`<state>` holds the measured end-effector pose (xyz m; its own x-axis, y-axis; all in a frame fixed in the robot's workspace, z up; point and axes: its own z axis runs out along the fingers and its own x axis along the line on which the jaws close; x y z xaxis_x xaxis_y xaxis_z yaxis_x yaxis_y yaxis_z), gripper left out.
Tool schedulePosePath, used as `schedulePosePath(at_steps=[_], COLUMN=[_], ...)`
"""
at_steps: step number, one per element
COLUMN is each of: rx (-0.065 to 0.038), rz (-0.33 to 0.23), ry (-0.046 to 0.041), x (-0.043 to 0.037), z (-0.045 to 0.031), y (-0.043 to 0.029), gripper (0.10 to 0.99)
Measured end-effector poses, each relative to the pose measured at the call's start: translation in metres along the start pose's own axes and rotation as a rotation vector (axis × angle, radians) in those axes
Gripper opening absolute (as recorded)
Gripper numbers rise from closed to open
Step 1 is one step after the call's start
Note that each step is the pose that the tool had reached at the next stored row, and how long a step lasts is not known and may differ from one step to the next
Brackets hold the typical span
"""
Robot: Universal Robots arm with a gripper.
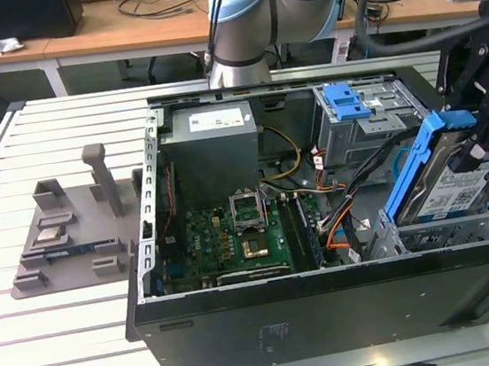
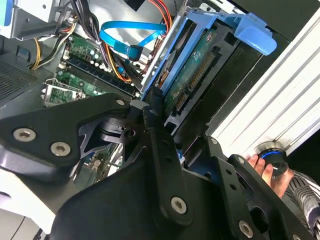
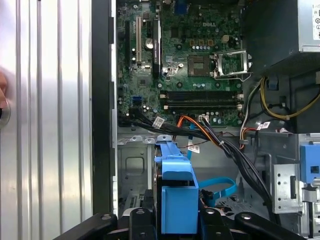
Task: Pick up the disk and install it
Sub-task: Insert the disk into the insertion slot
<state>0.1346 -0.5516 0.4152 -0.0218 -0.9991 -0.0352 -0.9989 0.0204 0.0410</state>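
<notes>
The disk [image 1: 459, 188] is a silver drive with a white-and-blue label in a blue plastic bracket [image 1: 412, 162]. It hangs tilted, its lower end at the metal drive cage [image 1: 438, 235] in the open computer case's corner, on the exterior view's right. My black gripper [image 1: 476, 141] is shut on the disk's upper end. The second wrist view looks along the disk's green circuit-board underside [image 2: 197, 65], past a black finger [image 2: 155, 135]. In the first wrist view the bracket's blue tab [image 3: 175, 195] sits between my fingers [image 3: 140, 220], above the cage floor.
The case [image 1: 332, 315] lies open on a slatted table, with motherboard [image 1: 242, 232], grey power supply [image 1: 213, 147], loose cables [image 1: 338, 216] and a second blue bracket [image 1: 346, 99] in the far bay. A grey fixture [image 1: 64, 236] stands on the exterior view's left. A person's hand [image 2: 267, 167] holds a device beside the case.
</notes>
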Motion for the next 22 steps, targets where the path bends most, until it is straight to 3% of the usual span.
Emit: schedulePosePath(at_steps=[11, 15, 18, 20, 21, 22], rx=[0.000, 0.000, 0.000, 0.000, 0.000, 0.000], rz=[0.000, 0.000, 0.000, 0.000, 0.000, 0.000], ry=[0.0003, 0.0001, -0.0001, -0.0001, -0.0001, -0.0002], x=[0.0010, 0.0010, 0.0010, 0.0010, 0.0010, 0.0010], z=[0.0274, 0.0284, 0.0284, 0.0284, 0.0284, 0.0284], y=[-0.0011, -0.0012, -0.0012, -0.0012, -0.0012, -0.0012], gripper=[0.365, 0.365, 0.439, 0.294, 0.176, 0.176])
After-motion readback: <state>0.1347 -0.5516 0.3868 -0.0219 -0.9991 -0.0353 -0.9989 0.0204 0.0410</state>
